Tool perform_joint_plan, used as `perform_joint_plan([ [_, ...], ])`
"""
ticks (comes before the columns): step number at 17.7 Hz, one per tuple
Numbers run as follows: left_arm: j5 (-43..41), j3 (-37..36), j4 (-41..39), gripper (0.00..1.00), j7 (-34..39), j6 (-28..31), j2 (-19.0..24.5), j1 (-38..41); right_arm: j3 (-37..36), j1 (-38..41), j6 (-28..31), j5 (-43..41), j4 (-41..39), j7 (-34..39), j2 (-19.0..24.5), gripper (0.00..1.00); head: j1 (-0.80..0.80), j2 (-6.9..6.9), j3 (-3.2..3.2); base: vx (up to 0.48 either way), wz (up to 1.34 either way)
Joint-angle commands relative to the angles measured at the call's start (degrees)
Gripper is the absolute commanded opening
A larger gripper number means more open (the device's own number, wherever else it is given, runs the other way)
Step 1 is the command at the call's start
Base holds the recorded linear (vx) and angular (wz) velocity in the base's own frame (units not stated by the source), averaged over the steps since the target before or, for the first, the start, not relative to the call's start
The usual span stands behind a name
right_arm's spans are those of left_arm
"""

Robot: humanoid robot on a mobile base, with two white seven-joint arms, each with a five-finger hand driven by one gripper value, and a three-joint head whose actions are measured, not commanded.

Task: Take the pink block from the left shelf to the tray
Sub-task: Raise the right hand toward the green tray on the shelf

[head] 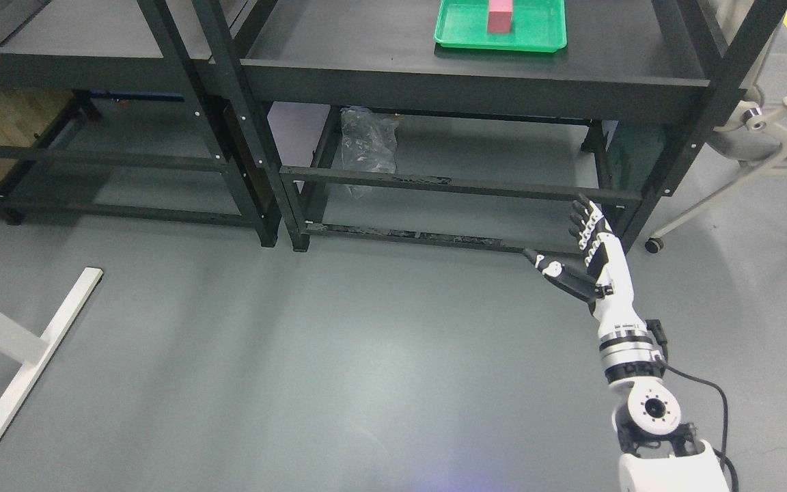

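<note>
Evenly lit from overhead, moderately bright, with a cool grey-green cast. Soft pale sheen across the floor [339,383] around centre, fading toward 9 o'clock; a faint bluish glow at 6 o'clock on the bottom edge. Deep, soft-edged shadow beneath the shelf [462,82] decks, darkest toward 10 o'clock. Mild glare on the plastic bag [366,147] near 12 o'clock. Sharp enough overall, slight softness and compression noise in dark areas. Mild wide-angle lean in uprights toward 3 o'clock.
</note>
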Motion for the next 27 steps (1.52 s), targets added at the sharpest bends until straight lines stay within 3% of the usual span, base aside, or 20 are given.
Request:
perform_joint_plan([
  [1, 0.0, -0.1, -1.0, 1.0, 0.0, 0.2, 1.0, 0.0, 0.0, 0.9, 0.0, -1.1, -0.1, -0.1, -1.0, 1.0, 0.0, 0.0, 0.0, 0.0, 0.0],
  [23, 0.0, 0.1, -1.0, 1.0, 0.0, 0.2, 1.0, 0.0, -1.5, 0.6, -2.6, -1.1, -2.6, -0.3, -1.0, 1.0, 0.0, 0.0, 0.0, 0.011, 0.0],
  [27, 0.0, 0.1, -1.0, 1.0, 0.0, 0.2, 1.0, 0.0, -4.4, 0.4, -2.9, -0.6, -4.0, -1.1, -1.0, 1.0, 0.0, 0.0, 0.0, 0.037, 0.0],
])
